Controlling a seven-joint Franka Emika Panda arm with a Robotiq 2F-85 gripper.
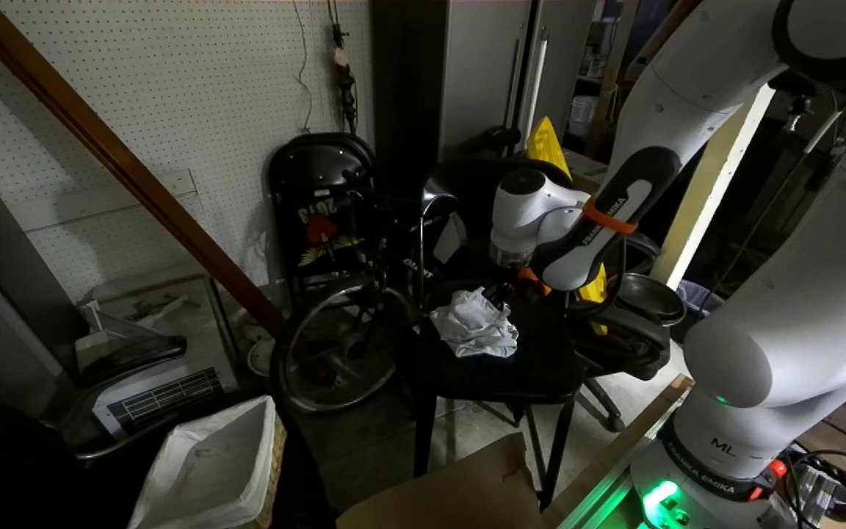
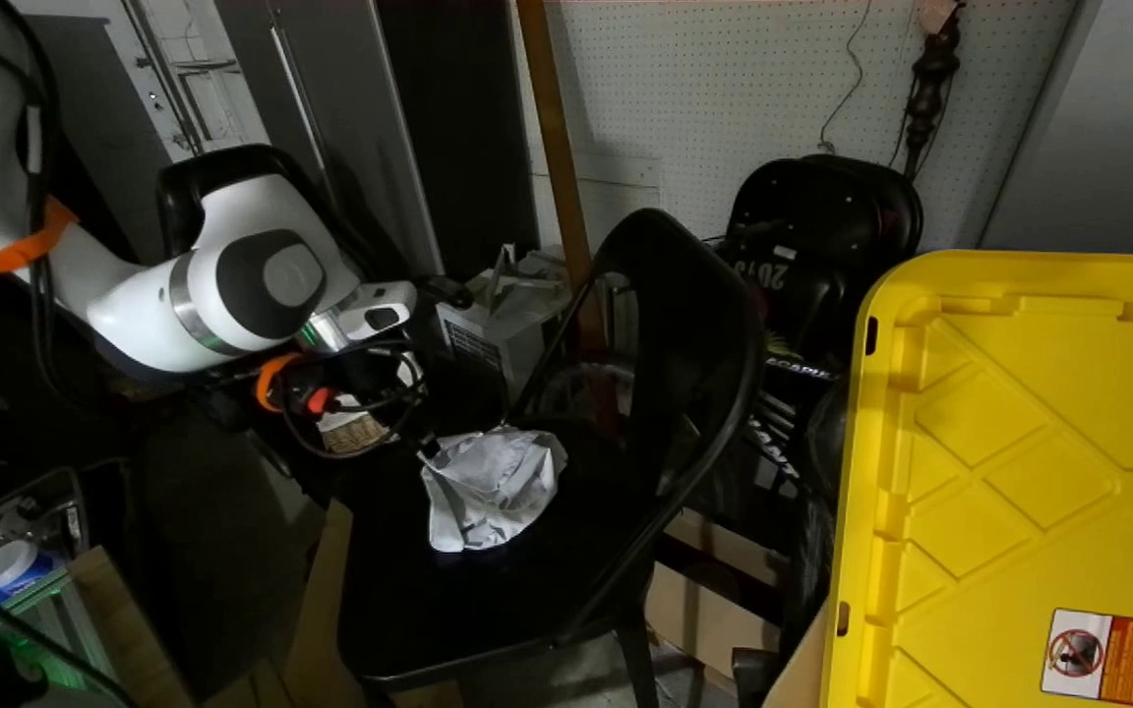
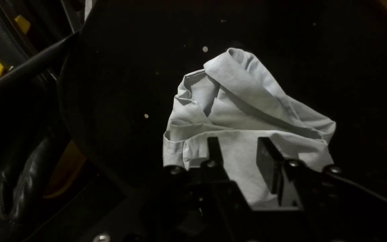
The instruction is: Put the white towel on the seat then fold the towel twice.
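Observation:
The white towel (image 3: 247,111) lies crumpled and loosely folded on the black seat (image 3: 123,80), with raised layers and a fold across its middle. Both exterior views show the same towel (image 1: 476,327) (image 2: 493,487) heaped toward one part of the seat (image 2: 488,619), leaving black surface around it. In the wrist view my gripper (image 3: 238,141) is over the near part of the cloth, its two black fingers apart and cloth visible through the gap, none of it pinched. From an exterior view the fingertips (image 2: 429,449) are right at the towel's edge; contact is unclear.
The chair's black backrest (image 2: 689,324) rises beside the seat. A bicycle wheel (image 1: 349,353) stands alongside the chair, and a lined basket (image 1: 210,463) and cardboard (image 1: 452,488) are in front. A large yellow lid (image 2: 1019,472) and an office chair (image 1: 625,334) are also close.

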